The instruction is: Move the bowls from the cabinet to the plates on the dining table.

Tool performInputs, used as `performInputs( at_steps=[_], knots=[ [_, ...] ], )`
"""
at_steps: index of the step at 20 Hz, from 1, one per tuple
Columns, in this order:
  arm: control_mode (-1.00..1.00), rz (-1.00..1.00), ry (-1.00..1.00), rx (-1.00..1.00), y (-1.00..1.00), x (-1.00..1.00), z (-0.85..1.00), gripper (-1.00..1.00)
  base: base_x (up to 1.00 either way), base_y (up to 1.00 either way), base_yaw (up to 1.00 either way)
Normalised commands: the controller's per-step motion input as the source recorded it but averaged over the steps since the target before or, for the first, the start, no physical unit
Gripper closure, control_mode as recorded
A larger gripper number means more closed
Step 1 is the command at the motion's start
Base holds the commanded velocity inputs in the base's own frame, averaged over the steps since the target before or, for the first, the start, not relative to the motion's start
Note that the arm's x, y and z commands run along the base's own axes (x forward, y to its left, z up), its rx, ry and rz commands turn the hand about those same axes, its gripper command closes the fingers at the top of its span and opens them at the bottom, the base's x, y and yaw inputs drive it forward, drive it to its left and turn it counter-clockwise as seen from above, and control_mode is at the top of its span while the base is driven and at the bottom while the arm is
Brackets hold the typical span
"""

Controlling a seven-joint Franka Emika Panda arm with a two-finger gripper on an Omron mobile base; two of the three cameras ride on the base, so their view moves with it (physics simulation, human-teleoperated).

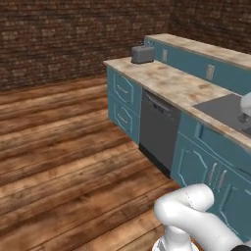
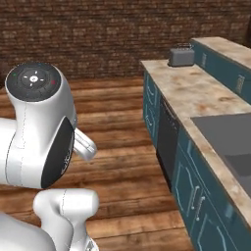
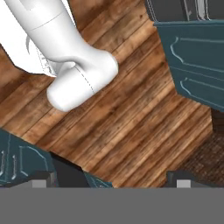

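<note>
The bowls, the cabinet, the plates and the dining table are out of view. In the hand view my gripper [image 3: 113, 179] is open, its two dark fingertips [image 3: 41, 179] standing far apart at the bottom with nothing between them. It looks down at the brown plank floor [image 3: 131, 118], between low teal panelled units at the upper right [image 3: 197, 61] and lower left [image 3: 17, 159]. My arm's big white joint [image 2: 41, 127] fills the left of the right base view.
A kitchen counter [image 1: 166, 81] with a beige marbled top runs along the right. It carries a grey toaster [image 1: 142, 53] at its far end and a dark sink [image 1: 228, 110]. A grey dishwasher [image 1: 157, 130] sits among its teal drawer fronts. Open wood floor [image 1: 59, 147] reaches to the brick wall [image 1: 73, 34].
</note>
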Motion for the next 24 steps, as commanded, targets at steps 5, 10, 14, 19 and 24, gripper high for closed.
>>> performInputs(
  at_steps=[5,10,14,19,24],
  knots=[
    [1.0,0.0,0.0,0.0,0.0,0.0,0.0,-1.0,-0.16,0.44,0.39],
    [1.0,0.0,0.0,0.0,0.0,0.0,0.0,-1.0,-0.16,0.44,0.39],
    [1.0,0.0,0.0,0.0,0.0,0.0,0.0,-1.0,-0.16,0.45,0.38],
    [1.0,0.0,0.0,0.0,0.0,0.0,0.0,-1.0,-0.16,0.44,0.38],
    [1.0,0.0,0.0,0.0,0.0,0.0,0.0,-1.0,-0.16,0.42,0.39]
  ],
)
